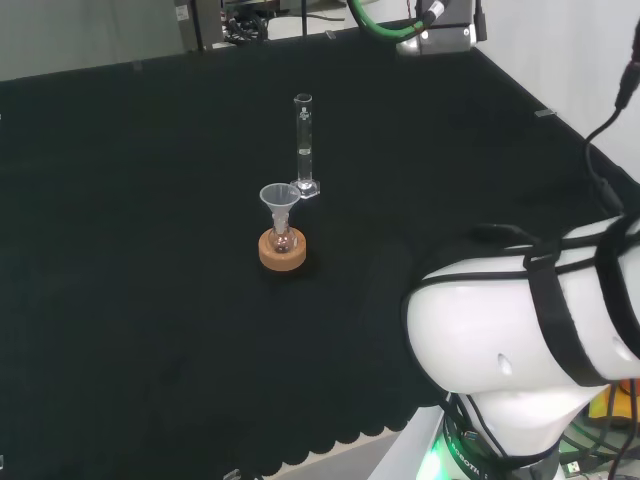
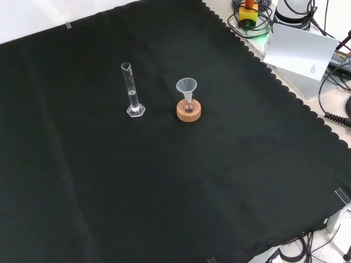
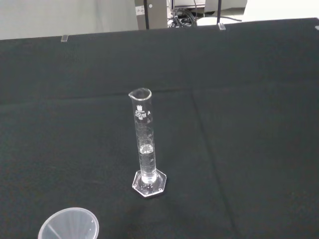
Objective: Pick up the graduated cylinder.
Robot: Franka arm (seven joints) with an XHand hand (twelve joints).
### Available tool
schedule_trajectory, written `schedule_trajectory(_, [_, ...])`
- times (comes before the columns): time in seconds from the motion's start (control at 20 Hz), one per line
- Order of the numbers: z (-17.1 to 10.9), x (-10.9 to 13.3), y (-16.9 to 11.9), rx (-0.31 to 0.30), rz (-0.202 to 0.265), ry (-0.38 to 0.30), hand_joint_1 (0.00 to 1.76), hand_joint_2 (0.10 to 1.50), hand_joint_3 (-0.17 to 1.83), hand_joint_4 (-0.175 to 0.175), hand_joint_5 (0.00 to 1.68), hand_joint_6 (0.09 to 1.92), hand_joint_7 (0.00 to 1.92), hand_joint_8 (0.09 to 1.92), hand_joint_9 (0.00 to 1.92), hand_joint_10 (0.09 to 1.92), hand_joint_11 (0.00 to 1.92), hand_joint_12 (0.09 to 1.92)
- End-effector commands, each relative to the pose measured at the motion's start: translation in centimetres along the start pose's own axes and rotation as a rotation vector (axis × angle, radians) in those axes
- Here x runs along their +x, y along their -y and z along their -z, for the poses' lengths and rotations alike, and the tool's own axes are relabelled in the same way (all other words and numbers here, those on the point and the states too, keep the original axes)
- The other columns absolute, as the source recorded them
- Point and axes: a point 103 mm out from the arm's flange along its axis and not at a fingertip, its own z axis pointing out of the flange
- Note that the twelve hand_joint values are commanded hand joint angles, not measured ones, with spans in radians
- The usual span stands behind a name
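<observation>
A clear glass graduated cylinder stands upright on its hexagonal foot on the black cloth, near the middle of the bench. The front view has the cylinder left of a funnel. In the wrist view the cylinder stands free some way ahead, with a little clear liquid low in it. Nothing touches it.
A clear funnel sits in a small flask on a cork ring stand, just in front of the cylinder in the head view. The funnel and cork stand show in the front view. The arm's white link fills the head view's lower right.
</observation>
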Motion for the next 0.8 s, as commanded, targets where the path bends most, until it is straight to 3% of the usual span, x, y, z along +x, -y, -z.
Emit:
schedule_trajectory(0.05, [-6.9,-3.1,-6.7,0.033,-0.007,-0.104,0.13,1.32,-0.03,-0.030,0.22,0.09,0.00,0.48,0.18,0.60,0.00,1.38])
schedule_trajectory(0.3, [-10.7,-4.2,-11.7,0.046,-0.016,-0.149,0.17,1.30,-0.04,-0.035,0.22,0.09,0.00,0.51,0.16,0.64,0.00,1.38])
schedule_trajectory(0.5, [-13.1,-3.6,-15.0,0.059,-0.002,-0.183,0.22,1.27,-0.05,-0.037,0.22,0.09,0.01,0.52,0.17,0.66,0.00,1.38])
schedule_trajectory(0.8, [-16.5,-2.9,-18.6,0.088,0.062,-0.267,0.31,1.23,-0.07,-0.038,0.23,0.09,0.02,0.56,0.17,0.68,0.00,1.39])
